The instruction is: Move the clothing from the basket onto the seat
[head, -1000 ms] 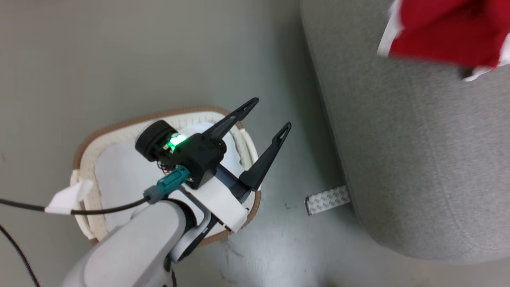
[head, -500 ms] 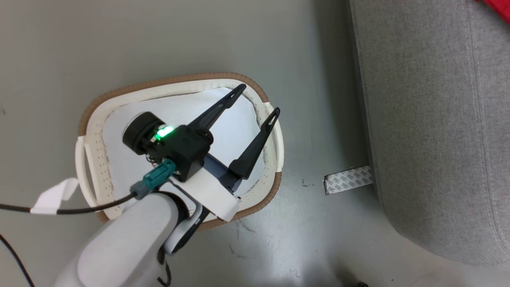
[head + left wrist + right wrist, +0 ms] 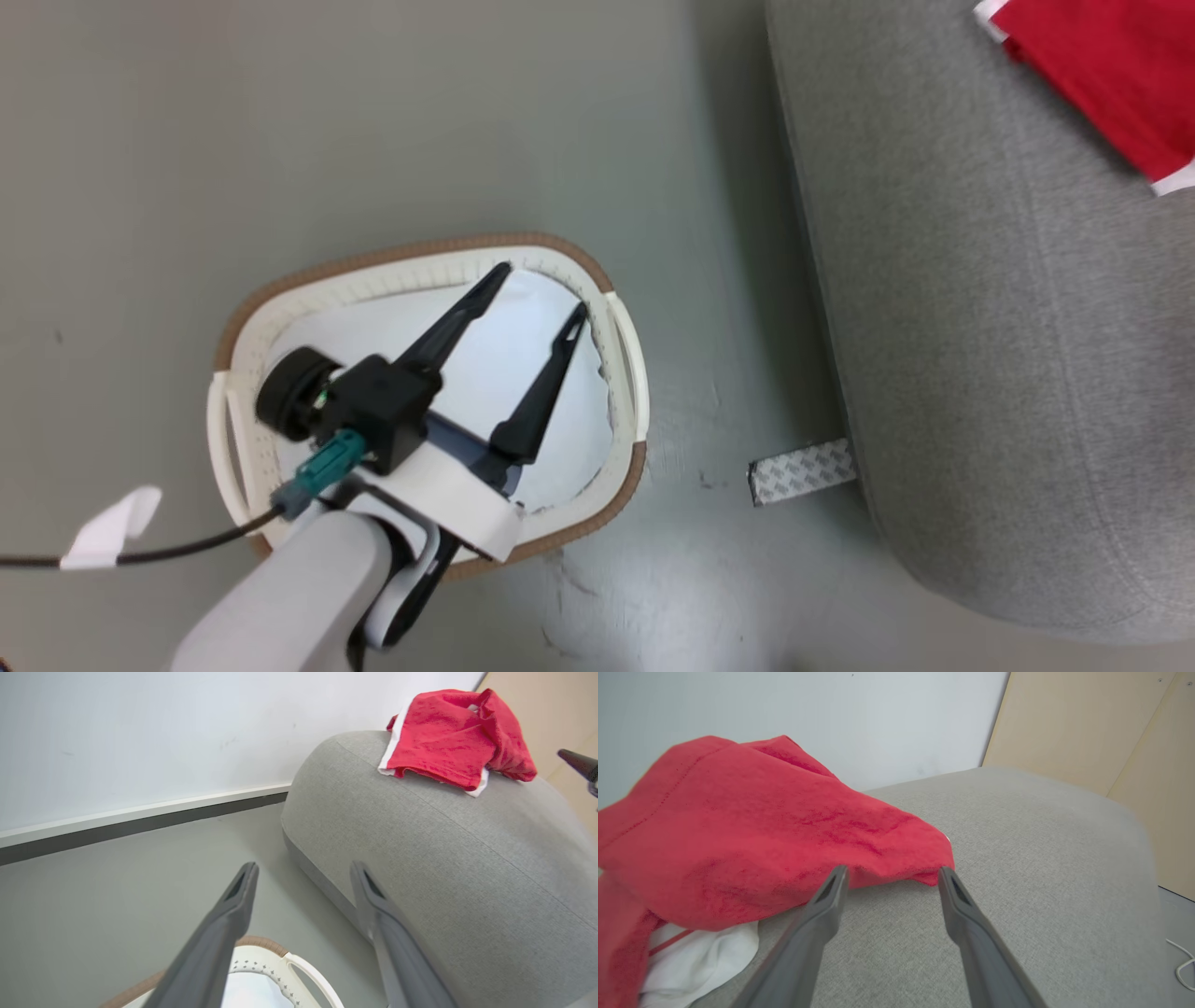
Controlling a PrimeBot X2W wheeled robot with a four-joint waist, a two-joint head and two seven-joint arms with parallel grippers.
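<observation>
Red clothing (image 3: 444, 737) on seat (image 3: 467, 868), nr edge.

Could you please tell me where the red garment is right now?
The bright red garment with white trim lies on top of the grey fabric seat, at the head view's upper right, just ahead of the right claw.

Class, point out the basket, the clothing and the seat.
basket (image 3: 420, 261): head view, on its rim.
clothing (image 3: 448, 737): left wrist view, middle of the red fabric.
seat (image 3: 980, 373): head view, bare grey upholstery.
</observation>
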